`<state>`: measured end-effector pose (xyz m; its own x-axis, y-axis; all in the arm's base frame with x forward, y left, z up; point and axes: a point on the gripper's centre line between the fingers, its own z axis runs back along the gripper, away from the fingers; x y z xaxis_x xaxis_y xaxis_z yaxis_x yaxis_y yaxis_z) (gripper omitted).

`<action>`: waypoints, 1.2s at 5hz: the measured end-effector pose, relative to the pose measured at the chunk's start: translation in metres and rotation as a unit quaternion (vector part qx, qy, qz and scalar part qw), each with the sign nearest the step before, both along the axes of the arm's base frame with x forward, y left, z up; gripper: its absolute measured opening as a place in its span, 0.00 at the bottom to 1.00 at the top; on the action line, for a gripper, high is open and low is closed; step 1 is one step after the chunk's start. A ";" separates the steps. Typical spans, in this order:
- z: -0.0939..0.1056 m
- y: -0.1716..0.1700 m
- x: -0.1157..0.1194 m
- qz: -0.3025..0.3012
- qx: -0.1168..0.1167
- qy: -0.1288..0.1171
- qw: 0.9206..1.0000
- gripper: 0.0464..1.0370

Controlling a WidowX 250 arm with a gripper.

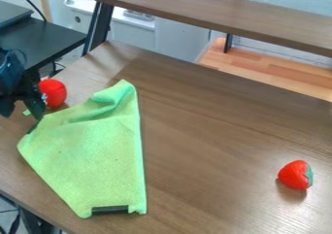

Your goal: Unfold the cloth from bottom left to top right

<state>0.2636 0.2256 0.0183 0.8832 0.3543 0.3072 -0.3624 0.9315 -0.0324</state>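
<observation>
Green cloth [91, 160], one, on the left half of the wooden table [220, 145]: lower edge nearest the camera, with a dark label strip [110, 209] along it; broad and mostly flat below, narrowing to a raised, rumpled peak at the top, where creases and a soft fold run down and to the left; right edge nearly straight, left corner rounded. Black two-finger gripper [22, 112], one, at the left edge of the view, hung low beside the cloth's upper left edge; fingers spread apart, the state being open; whether the finger nearer the cloth touches it cannot be told. Small green scrap, by the fingers, its source unclear. Red rounded object [53, 92], one, just beside the gripper and behind the cloth's upper left edge. Toy strawberry [295, 175], one, red with a green cap, lying on its side at the right of the table, cap turned to the right, well apart from the cloth. Raised wooden shelf [214, 15], one, crossing the top of the view on a dark metal support [98, 26]. Black side table [48, 41], one, at upper left. White cabinet [133, 31], one, behind the shelf support.
</observation>
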 end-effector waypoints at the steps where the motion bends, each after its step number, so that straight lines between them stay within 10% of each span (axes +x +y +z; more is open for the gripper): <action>1: -0.008 0.004 0.000 0.006 0.011 0.003 1.000 0.96; 4: -0.028 0.002 0.001 0.002 0.040 0.017 0.999 0.91; 6: -0.037 -0.003 -0.001 0.003 0.038 0.022 0.999 0.32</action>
